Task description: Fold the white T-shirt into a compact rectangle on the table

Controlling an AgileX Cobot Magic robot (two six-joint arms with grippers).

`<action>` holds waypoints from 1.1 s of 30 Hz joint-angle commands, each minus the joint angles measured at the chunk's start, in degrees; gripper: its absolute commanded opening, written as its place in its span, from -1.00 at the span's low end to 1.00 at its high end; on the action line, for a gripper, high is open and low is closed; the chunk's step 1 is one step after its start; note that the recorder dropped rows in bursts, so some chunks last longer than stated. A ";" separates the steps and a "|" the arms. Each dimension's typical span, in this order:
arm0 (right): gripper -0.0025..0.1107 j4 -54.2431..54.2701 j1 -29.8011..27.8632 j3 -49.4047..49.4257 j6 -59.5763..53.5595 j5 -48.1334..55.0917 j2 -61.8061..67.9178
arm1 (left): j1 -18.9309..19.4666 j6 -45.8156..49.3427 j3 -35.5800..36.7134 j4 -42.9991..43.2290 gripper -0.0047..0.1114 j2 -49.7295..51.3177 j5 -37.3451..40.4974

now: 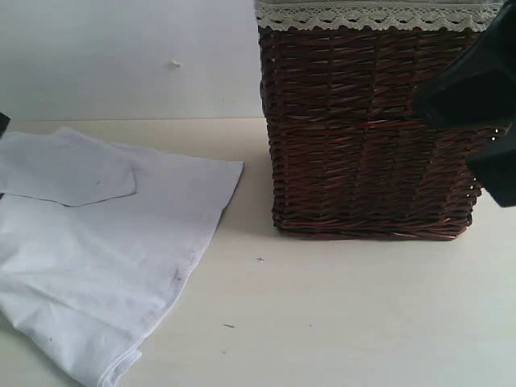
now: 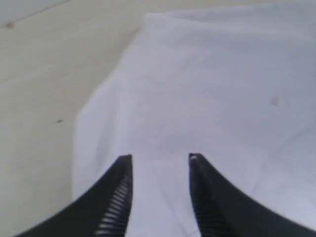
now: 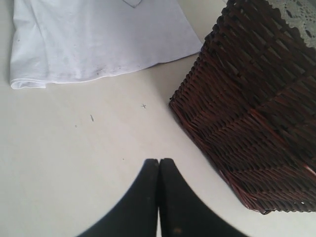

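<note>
On the left side of the table point(image 1: 347, 314) the white T-shirt point(image 1: 97, 266) lies spread, one corner near the wicker basket point(image 1: 371, 137), with bare tabletop beyond its slanting edge. The left gripper point(image 2: 160, 160) hangs over the shirt, fingers spread and holding nothing. The right gripper point(image 3: 159, 165) is pinched closed over bare table.

Soft cloth T-shirt point(image 1: 105, 258), matte table point(image 1: 339, 314), wicker basket point(image 1: 363, 145)
</note>
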 commanded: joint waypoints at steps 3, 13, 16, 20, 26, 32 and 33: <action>-0.96 0.15 -0.22 0.33 0.34 -0.39 0.00 | -4.19 5.83 0.04 9.22 0.07 2.84 -0.16; -0.96 0.15 -0.22 0.33 0.33 -0.38 0.00 | -4.93 15.57 0.26 19.48 0.07 6.01 0.66; -0.96 0.15 -0.22 0.33 0.33 -0.38 0.00 | -4.93 19.22 0.26 19.52 0.07 5.80 1.24; -0.96 0.15 -0.22 0.33 0.33 -0.38 0.00 | -4.93 23.99 0.26 19.92 0.07 5.76 7.34; -0.96 0.15 -0.22 0.33 0.33 -0.38 0.00 | -4.93 24.00 0.26 19.92 0.07 4.53 9.51; -0.96 0.15 -0.22 0.33 0.33 -0.15 0.00 | -4.93 23.76 0.26 18.70 0.07 1.42 11.39; -0.96 0.15 -0.22 0.33 0.33 -0.02 0.00 | -4.93 23.76 0.26 18.70 0.07 1.33 12.47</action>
